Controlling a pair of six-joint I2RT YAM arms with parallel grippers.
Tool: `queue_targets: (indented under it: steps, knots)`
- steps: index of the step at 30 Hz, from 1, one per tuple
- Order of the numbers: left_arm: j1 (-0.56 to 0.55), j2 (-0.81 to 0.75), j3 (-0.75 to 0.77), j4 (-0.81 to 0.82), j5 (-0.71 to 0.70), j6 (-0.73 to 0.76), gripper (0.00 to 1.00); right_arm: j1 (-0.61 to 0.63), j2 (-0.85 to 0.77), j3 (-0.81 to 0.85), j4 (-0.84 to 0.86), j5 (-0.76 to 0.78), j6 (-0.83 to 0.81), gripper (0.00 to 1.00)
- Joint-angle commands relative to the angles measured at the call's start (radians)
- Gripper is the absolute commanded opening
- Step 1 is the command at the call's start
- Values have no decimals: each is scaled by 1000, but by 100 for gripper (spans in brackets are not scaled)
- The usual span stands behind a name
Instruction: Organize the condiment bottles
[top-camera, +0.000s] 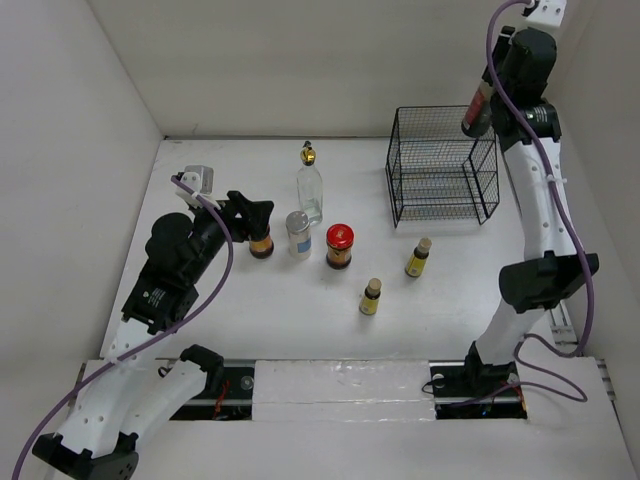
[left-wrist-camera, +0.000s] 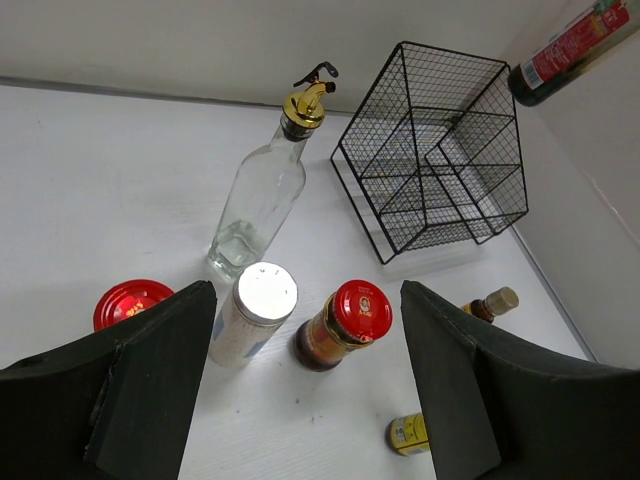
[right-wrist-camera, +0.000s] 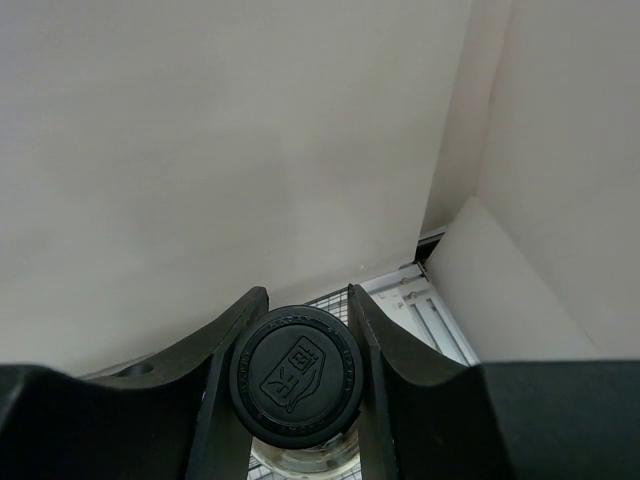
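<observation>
Left pincer (left-wrist-camera: 308, 300): spread, empty, high over the desk (top-camera: 250, 310), just beside a red-lidded jar (top-camera: 261, 243).
Right pincer (right-wrist-camera: 305, 295): pinching the dark bottle (right-wrist-camera: 296, 375) at its black-capped end, high above the wire basket (top-camera: 392, 165).
Standing on desk: clear bottle (top-camera: 310, 190), shaker (top-camera: 298, 235), second red-lidded jar (top-camera: 339, 245), small yellow bottle (top-camera: 371, 297), second yellow bottle (top-camera: 418, 258).
Dark bottle, handling: probably glass, so stiff, smooth, breakable and fairly weighty. A hold this high may let it swing; lower it slowly.

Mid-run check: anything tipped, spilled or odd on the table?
Nothing stands out. The six containers on the table all stand upright, no spill visible; the right hand grips the dark bottle, raised over the wire basket.
</observation>
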Motion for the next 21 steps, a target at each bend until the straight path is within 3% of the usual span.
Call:
queue_targets:
  steps: [1, 21]
  knots:
    - [-2, -11, -7, 54, 13, 10, 70, -19, 13, 78, 180, -24, -4, 10]
    - [-2, 17, -7, 54, -10, 19, 70, -102, 134, 95, 256, -53, 62, 6]
